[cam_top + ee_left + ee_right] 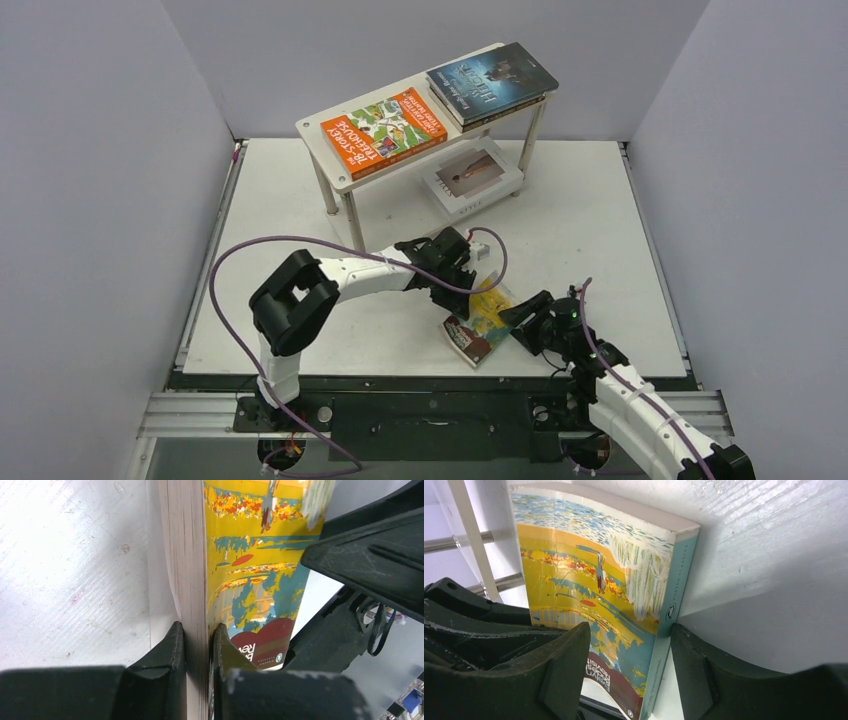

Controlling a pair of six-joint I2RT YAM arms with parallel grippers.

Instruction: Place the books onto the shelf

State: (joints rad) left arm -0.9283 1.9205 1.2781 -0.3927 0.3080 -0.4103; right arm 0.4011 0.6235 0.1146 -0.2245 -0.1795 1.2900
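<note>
Closest in, the left gripper (197,667) is clamped on the book (250,580), pinching it across its thickness at one end. It's a paperback with a yellow and teal painted scene. I can't read all of the white lettering on its maroon patch. The teal spine carries an oval penguin mark. The book sits tilted up on the table (620,250) near the front edge, between both grippers. The right gripper (629,680) stands open, astride the spine corner.

Book (480,320) between left gripper (470,288) and right gripper (512,320), before shelf (320,148)
</note>
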